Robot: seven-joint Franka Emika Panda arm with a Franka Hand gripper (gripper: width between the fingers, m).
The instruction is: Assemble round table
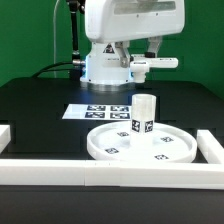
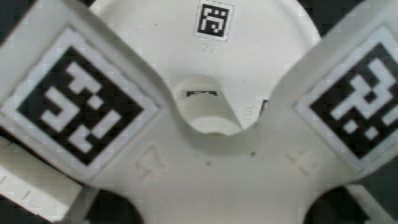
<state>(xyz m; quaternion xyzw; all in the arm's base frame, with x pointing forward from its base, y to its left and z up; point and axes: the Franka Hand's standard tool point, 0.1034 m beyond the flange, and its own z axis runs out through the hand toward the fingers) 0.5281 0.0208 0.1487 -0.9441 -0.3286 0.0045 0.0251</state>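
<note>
Round table disc (image 1: 125, 141): lies flat on the black worktop (image 1: 40, 110), near the front rail, tags facing up.
Leg (image 1: 144, 113): short thick cylinder, upright on the disc, around its middle, tags on its side.
Foot (image 2: 196, 150): cross-shaped, fills the wrist view, very close to the camera, with big tags on its arms.
Hand (image 1: 152, 63): raised above the worktop, behind the disc, by the robot's base; its fingers are pinching the foot.
Marker board (image 1: 98, 111): flat on the worktop, just behind the disc, toward the exterior view's left.
Rails (image 1: 100, 172): white, along the front and both sides.
</note>
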